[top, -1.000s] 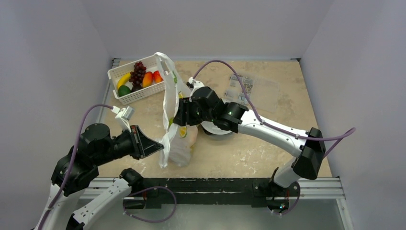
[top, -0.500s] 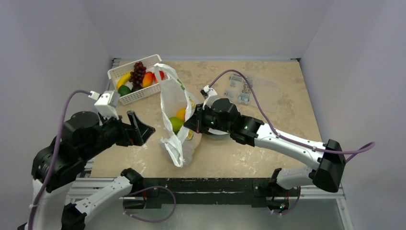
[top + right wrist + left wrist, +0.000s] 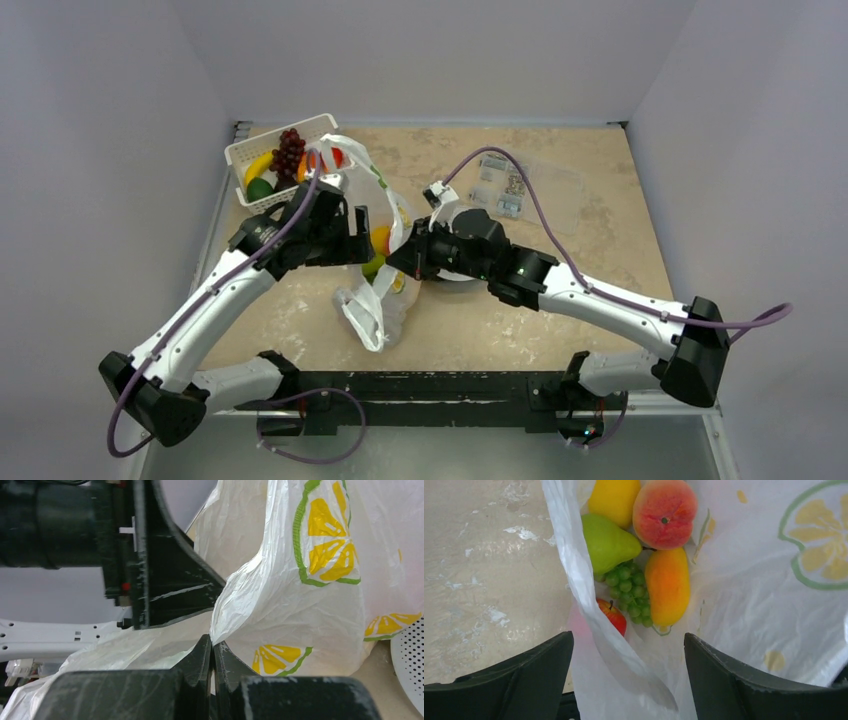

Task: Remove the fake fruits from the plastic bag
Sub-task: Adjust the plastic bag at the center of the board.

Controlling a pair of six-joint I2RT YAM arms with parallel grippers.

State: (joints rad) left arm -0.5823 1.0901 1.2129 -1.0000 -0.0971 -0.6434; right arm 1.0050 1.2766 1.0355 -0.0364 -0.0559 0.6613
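Note:
The plastic bag (image 3: pixel 368 305) lies in the middle of the table with its mouth held open. My right gripper (image 3: pixel 402 262) is shut on the bag's right rim (image 3: pixel 235 605), its jaws pinching the film. My left gripper (image 3: pixel 352 232) hangs open over the mouth, and a fold of the bag wall (image 3: pixel 589 610) runs between its fingers without being gripped. Inside I see the fake fruits: a green pear (image 3: pixel 606 542), a peach (image 3: pixel 664 512), a yellow lemon (image 3: pixel 614 500), green grapes (image 3: pixel 629 590), an orange mango (image 3: pixel 667 585) and a red apple (image 3: pixel 614 617) half behind the film.
A white slotted basket (image 3: pixel 240 155) holding other fruits stands at the back left, close behind my left arm. A flat clear packet (image 3: pixel 520 185) lies at the back right. A white perforated disc (image 3: pixel 410 655) sits under my right wrist beside the bag.
My left arm has let go of the bag, opened, and swung from the near left over the bag's mouth. My right gripper has shut on the rim and pulled it open.

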